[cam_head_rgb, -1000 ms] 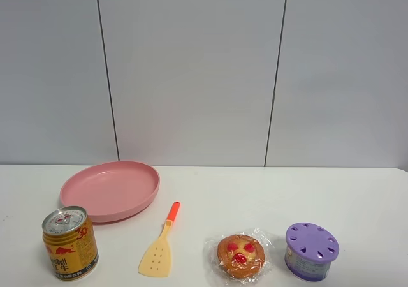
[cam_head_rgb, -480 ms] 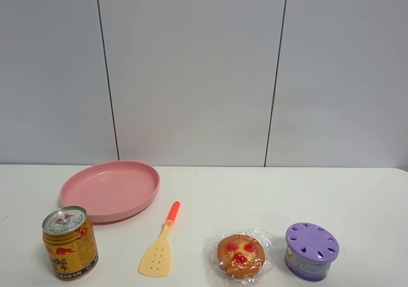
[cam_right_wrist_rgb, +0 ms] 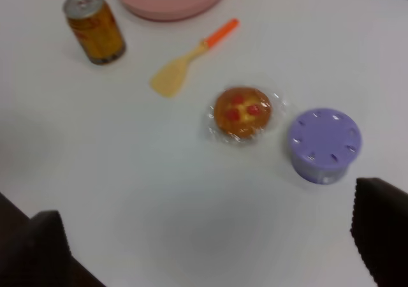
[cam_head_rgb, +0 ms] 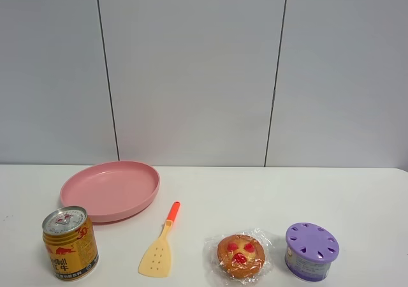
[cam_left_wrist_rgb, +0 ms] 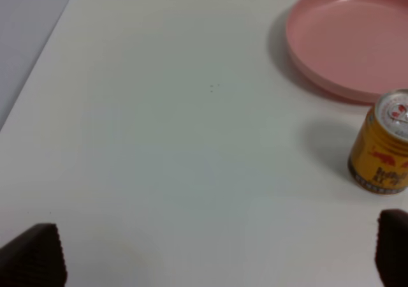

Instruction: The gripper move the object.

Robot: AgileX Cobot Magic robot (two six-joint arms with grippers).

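The object, a squat canister with a lavender slotted lid (cam_head_rgb: pixel 311 250), stands upright on the white table at the front right. It also shows in the right wrist view (cam_right_wrist_rgb: pixel 324 144). My right gripper (cam_right_wrist_rgb: pixel 213 239) is open and empty, back from the canister with a gap of bare table between; its dark fingertips (cam_right_wrist_rgb: pixel 381 226) show at the frame's edge. My left gripper (cam_left_wrist_rgb: pixel 213 252) is open and empty over the table's left part, with the gold can (cam_left_wrist_rgb: pixel 382 143) off to one side. Neither gripper shows in the exterior high view.
A wrapped pastry with red spots (cam_head_rgb: pixel 240 256) lies just left of the canister. A yellow spatula with an orange handle (cam_head_rgb: pixel 160 245), a gold drink can (cam_head_rgb: pixel 69 242) and a pink plate (cam_head_rgb: pixel 109 189) sit further left. A grey wall stands behind the table.
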